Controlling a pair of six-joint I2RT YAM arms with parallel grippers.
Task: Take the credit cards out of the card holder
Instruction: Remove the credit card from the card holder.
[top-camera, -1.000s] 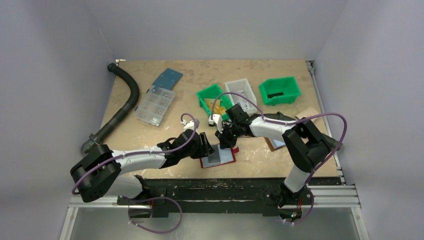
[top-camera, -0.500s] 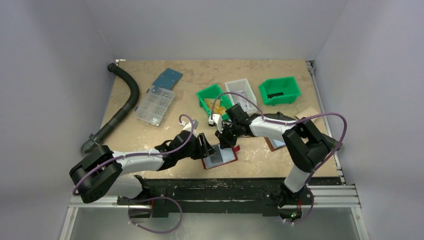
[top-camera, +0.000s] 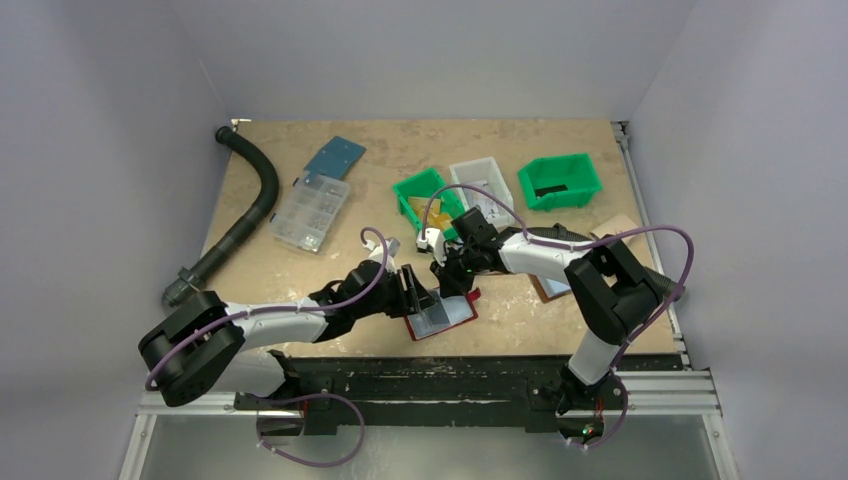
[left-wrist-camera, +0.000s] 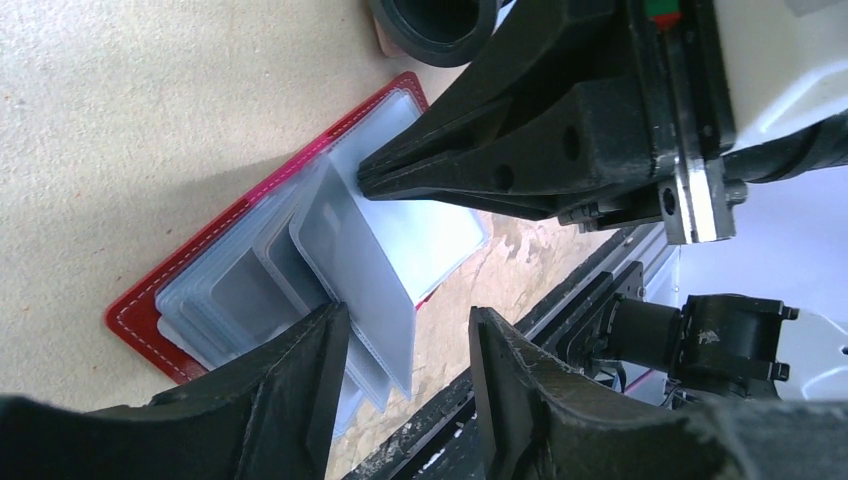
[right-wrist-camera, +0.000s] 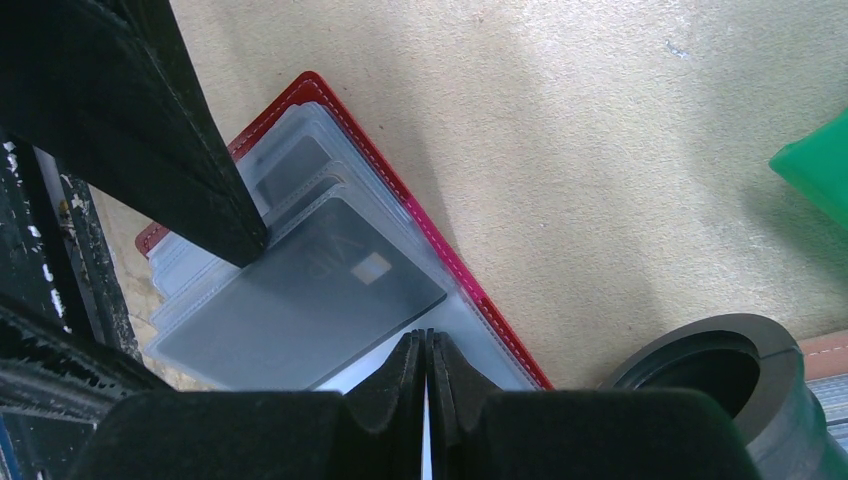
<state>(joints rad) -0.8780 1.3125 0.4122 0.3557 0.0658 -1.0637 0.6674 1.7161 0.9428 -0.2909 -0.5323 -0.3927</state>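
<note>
A beige, speckled tabletop (top-camera: 400, 150) sits boxed in by pale grey walls (top-camera: 430, 60). Across its far half we see a black corrugated hose (top-camera: 255, 195), a clear compartment box (top-camera: 310, 212), a blue plate (top-camera: 335, 157), two green bins (top-camera: 560, 180) and a white bin (top-camera: 480, 178).

The card holder (top-camera: 455, 316) lies spread open and flat close to the table's near edge, with its dark red cover down and its pale blue-grey pockets up. A small red tab (top-camera: 471, 298) sticks out near its far right corner. Both arms meet over it.

The left gripper (top-camera: 413, 292) reaches in from the left with its fingers parted over the holder's left part. In its wrist view we find one pale pocket leaf (left-wrist-camera: 350, 270) tilted up from the stacked pockets and rising between those two fingers. The leaf leans against one finger (left-wrist-camera: 290, 400), and we see a clear gap to the other, so nothing is pinched across its faces.

The right gripper (top-camera: 455, 283) comes in from the right with its fingers pressed together. Its tips rest on the holder's clear pocket sheet, just beside the raised leaf. Whether a leaf of that sheet is caught between the tips we cannot tell.
</note>
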